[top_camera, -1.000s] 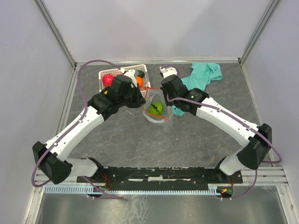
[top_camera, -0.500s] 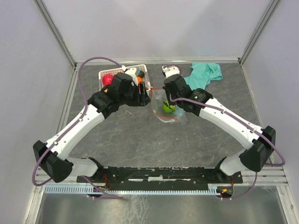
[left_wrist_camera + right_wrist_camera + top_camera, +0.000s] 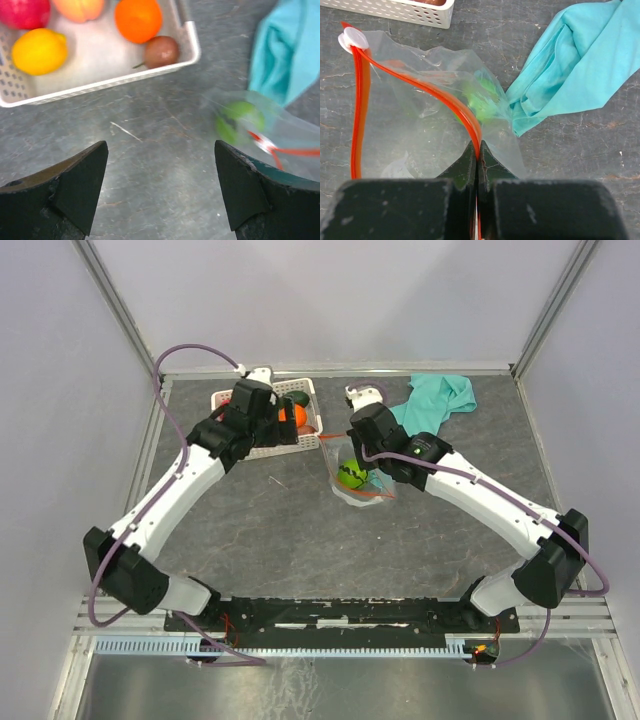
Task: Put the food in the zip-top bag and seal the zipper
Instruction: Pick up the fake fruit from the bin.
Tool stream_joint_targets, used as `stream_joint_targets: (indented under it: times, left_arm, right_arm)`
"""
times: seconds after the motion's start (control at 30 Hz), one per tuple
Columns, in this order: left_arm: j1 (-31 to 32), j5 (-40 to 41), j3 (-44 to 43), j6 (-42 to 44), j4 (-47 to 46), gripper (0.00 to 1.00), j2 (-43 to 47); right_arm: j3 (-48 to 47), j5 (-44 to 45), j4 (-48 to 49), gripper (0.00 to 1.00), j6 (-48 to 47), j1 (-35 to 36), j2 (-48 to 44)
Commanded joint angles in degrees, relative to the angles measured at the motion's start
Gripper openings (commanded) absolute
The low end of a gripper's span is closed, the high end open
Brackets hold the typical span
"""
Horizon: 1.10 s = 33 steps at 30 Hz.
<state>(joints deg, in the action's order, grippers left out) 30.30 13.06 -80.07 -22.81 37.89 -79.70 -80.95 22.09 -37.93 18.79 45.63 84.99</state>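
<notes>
The clear zip-top bag (image 3: 358, 480) hangs from my right gripper with one green fruit (image 3: 349, 477) inside. My right gripper (image 3: 478, 152) is shut on its red-orange zipper (image 3: 420, 82), which loops open to a white slider (image 3: 352, 39). The green fruit (image 3: 482, 100) shows through the plastic. My left gripper (image 3: 160, 185) hangs open and empty over bare table, just in front of the white basket (image 3: 192, 47). The basket holds red (image 3: 25, 11), peach (image 3: 79, 7), orange (image 3: 138, 19), yellow (image 3: 39, 51) and brownish (image 3: 161, 51) food. From above, the left gripper (image 3: 283, 428) is at the basket's (image 3: 225, 400) near right side.
A teal cloth (image 3: 432, 400) lies bunched at the back right, touching the bag's far side (image 3: 580, 60). The basket's corner (image 3: 440, 17) sits just beyond the bag's mouth. A thin pale scratch or sliver (image 3: 277, 482) marks the grey table between basket and arms.
My left gripper has opened and pulled away from the bag, back and left toward the basket. The bag with the green fruit has shifted slightly right in the right gripper's hold.
</notes>
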Motion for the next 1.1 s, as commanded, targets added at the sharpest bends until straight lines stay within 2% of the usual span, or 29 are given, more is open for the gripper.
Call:
stream_joint_targets:
  times: [0.0, 0.2, 0.33, 0.63, 1.07]
  left_arm:
    - [-6.86, -0.91, -2.25, 5.04, -0.22, 0.93, -4.55]
    - [-14.36, -0.62, -4.12, 11.29, -0.18, 0.94, -11.21]
    - [-17.34, 0.69, -8.82, 17.54, 2.02, 0.95, -18.76]
    - [-19.32, 0.55, -20.14, 28.48, 4.06, 0.96, -32.02]
    - [-22.33, -2.52, -28.19, 32.21, 5.53, 0.96, -45.26]
  right_arm:
    - [-0.16, -1.12, 2.99, 0.02, 1.25, -0.19, -1.89]
    - [0.1, -2.13, 3.34, 0.02, 1.67, -0.19, -1.85]
    - [0.53, -3.53, 3.89, 0.02, 2.15, -0.19, -1.74]
    - [-0.05, -7.8, 3.57, 0.02, 2.59, -0.19, -0.7]
    - [-0.9, -8.2, 2.95, 0.02, 2.23, -0.2, 0.32]
